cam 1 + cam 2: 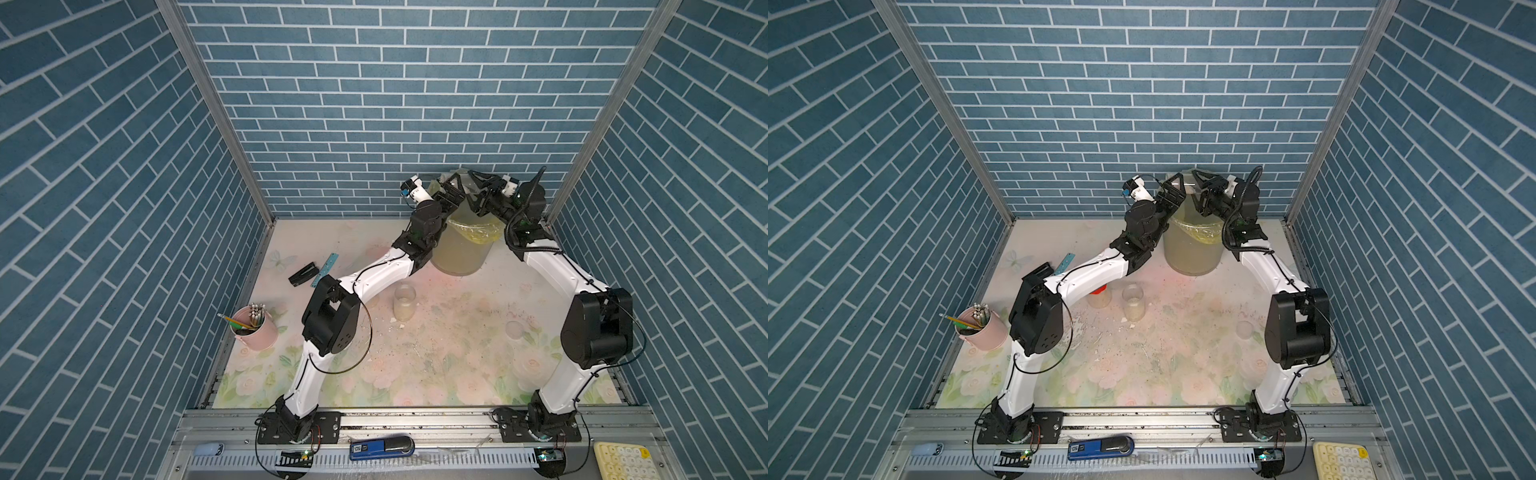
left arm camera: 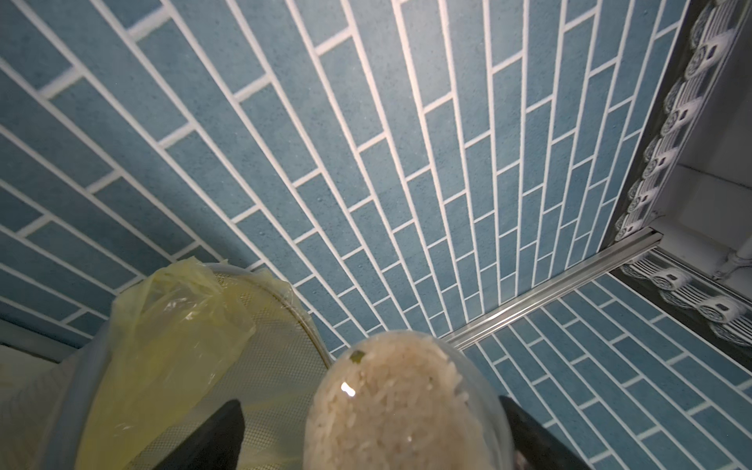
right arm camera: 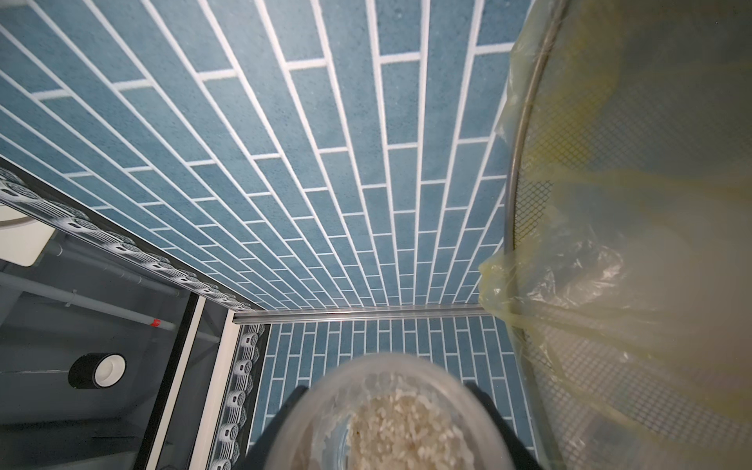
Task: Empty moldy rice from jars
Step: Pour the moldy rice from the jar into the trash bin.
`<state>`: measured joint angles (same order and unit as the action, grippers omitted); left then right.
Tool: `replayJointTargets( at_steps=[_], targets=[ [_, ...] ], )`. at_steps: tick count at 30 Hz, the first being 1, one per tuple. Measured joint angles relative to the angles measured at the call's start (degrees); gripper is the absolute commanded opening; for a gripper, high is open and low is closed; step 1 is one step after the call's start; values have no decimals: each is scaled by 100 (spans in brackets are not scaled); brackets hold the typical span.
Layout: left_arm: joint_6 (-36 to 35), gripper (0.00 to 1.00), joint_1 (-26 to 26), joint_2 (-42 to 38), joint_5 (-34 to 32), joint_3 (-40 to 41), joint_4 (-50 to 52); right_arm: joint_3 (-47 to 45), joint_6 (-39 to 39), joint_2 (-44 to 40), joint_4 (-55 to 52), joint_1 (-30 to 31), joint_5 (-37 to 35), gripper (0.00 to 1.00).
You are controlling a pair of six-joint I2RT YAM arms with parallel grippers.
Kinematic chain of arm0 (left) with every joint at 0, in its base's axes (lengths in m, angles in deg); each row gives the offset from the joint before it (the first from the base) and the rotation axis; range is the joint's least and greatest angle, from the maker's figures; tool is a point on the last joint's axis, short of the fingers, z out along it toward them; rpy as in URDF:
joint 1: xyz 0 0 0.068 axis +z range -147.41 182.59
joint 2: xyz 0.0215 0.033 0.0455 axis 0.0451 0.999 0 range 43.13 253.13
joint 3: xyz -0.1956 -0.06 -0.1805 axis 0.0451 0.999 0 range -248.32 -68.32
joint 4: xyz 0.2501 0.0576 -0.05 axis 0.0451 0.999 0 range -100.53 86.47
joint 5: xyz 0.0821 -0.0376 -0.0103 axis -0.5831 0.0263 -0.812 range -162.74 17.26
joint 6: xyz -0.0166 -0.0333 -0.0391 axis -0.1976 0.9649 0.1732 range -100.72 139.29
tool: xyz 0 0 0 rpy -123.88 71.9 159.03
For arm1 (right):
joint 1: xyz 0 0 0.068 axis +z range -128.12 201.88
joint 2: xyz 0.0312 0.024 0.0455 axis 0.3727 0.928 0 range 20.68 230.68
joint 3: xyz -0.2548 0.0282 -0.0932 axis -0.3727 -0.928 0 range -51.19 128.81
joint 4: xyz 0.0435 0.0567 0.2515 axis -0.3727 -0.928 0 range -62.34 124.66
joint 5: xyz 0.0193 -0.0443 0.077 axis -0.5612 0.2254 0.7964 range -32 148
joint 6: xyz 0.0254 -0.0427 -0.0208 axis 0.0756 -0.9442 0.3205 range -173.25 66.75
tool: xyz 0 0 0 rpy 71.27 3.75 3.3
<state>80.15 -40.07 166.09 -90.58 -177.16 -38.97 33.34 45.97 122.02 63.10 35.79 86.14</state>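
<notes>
A clear jar [image 1: 460, 183] [image 1: 1183, 183] hangs tilted above the bin [image 1: 457, 253], between my two grippers. My right gripper [image 3: 386, 388] [image 1: 478, 180] is shut on this jar [image 3: 337, 386], with a finger pressed on each side. Moldy rice [image 3: 398, 431] lies clumped inside it. My left gripper [image 2: 368, 403] [image 1: 452, 192] is open around a rice-filled jar [image 2: 480, 374]. One of its fingers [image 2: 219, 431] stands apart from the glass. The moldy rice [image 2: 390, 407] is packed against the wall. An open jar [image 1: 404, 302] and a red-capped jar [image 1: 1099, 293] stand on the table.
The bin [image 2: 285, 325] has a yellow bag [image 1: 478, 230] as liner and stands against the back wall. A round lid [image 1: 515, 330] lies at the right. A pink pencil cup [image 1: 253, 330], a black stapler [image 1: 303, 274] and a blue ruler [image 1: 324, 270] sit at the left. White crumbs are scattered mid-table.
</notes>
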Motion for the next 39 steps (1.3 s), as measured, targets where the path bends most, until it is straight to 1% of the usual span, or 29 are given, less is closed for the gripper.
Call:
replayJointTargets(
  at_steps=[3, 6, 13, 23, 25, 28, 36, 39],
  targets=[
    [57, 97, -11, -94, -55, -22, 468, -85, 0, -2, -4, 4, 4, 0],
    [133, 97, -13, -157, -98, -20, 693, -98, 0, -2, -33, 15, 22, 0],
    [146, 97, -13, -177, -131, -52, 769, -98, 0, -2, -26, 42, 20, 0],
    [90, 99, -13, -133, -44, -297, 708, -127, 24, -63, 173, 109, 52, 0],
    [76, 97, -13, -133, -24, -345, 699, -181, 72, -85, 205, 109, 57, 0],
    [33, 89, -13, -131, -2, -387, 658, -245, 111, -101, 219, 109, 59, 0],
    [-4, 86, -26, 186, 138, -717, 682, -284, 195, -101, 376, 109, 63, 0],
    [-4, 82, -35, 240, 173, -717, 680, -286, 203, -101, 350, 109, 76, 0]
  ],
)
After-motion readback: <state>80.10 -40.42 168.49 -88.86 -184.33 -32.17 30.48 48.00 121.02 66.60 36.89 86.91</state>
